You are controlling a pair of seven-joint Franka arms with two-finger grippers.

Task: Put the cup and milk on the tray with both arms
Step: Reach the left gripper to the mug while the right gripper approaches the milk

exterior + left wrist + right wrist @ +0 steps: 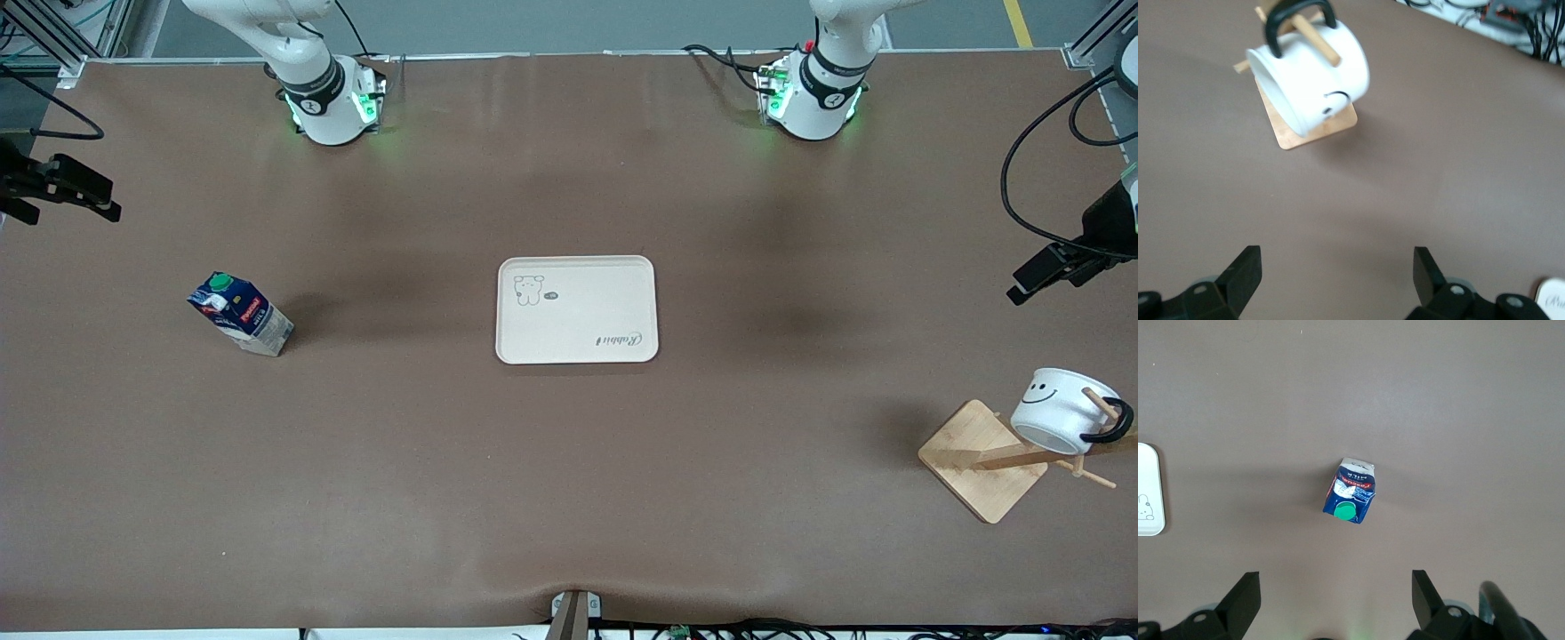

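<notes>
- My right gripper [62, 191] hangs high over the table's edge at the right arm's end, above the milk's end of the table, holding nothing; its wrist view shows the fingers [1245, 597] spread wide apart.
- The milk [240, 315] stands upright on the table [569, 498], toward the right arm's end and well apart from the tray.
- The tray [576, 309] lies flat at the middle of the table with nothing on it.
- The cup [1062, 411] hangs by its black handle on a peg of the wooden rack [982, 458], tilted on its side, toward the left arm's end and nearer the front camera than the tray.
- My left gripper [1062, 267] hovers over the table's edge at the left arm's end, fingers [1245, 273] parted and bare.
- Both arms are cut off in the front view between base and hand, so I can't follow their elbows.
</notes>
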